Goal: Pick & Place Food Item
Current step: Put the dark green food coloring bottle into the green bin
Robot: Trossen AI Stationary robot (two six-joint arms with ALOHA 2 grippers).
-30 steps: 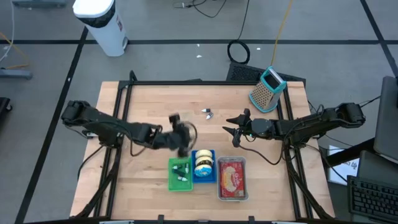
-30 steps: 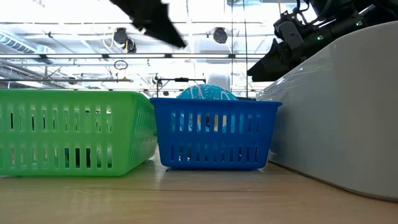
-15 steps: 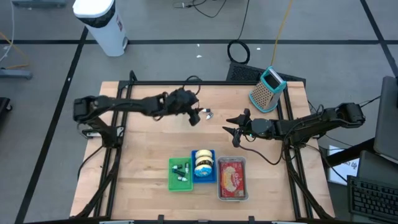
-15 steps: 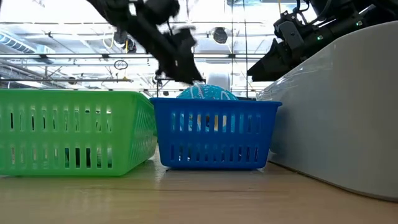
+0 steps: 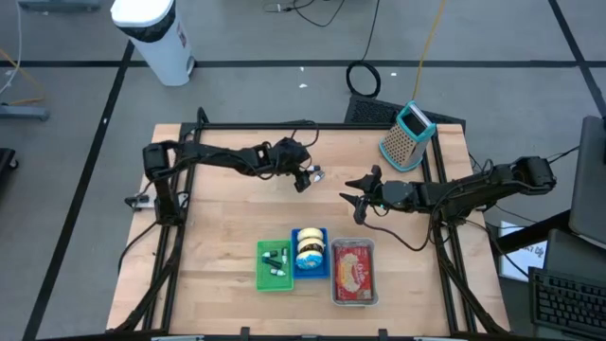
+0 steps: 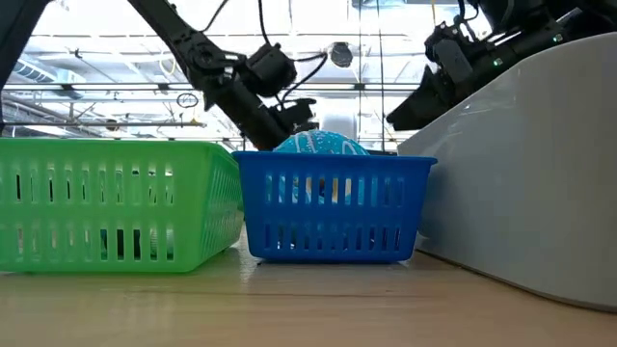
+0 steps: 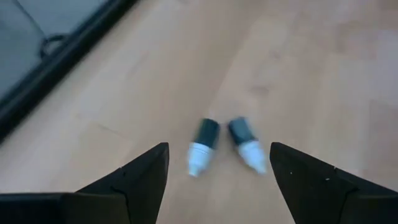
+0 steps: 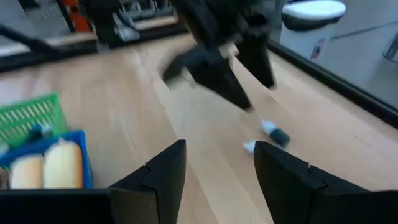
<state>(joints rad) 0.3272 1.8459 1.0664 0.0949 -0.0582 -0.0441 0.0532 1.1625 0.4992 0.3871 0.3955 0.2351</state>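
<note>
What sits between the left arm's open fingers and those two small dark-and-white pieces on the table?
Nothing: in the left wrist view only bare wood separates the left gripper from the two small pieces.

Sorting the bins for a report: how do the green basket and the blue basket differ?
The green basket holds small dark-capped pieces; the blue basket holds pale round food. In the low view, the green one looks wider than the blue. Both are slotted plastic, standing side by side on the table.
</note>
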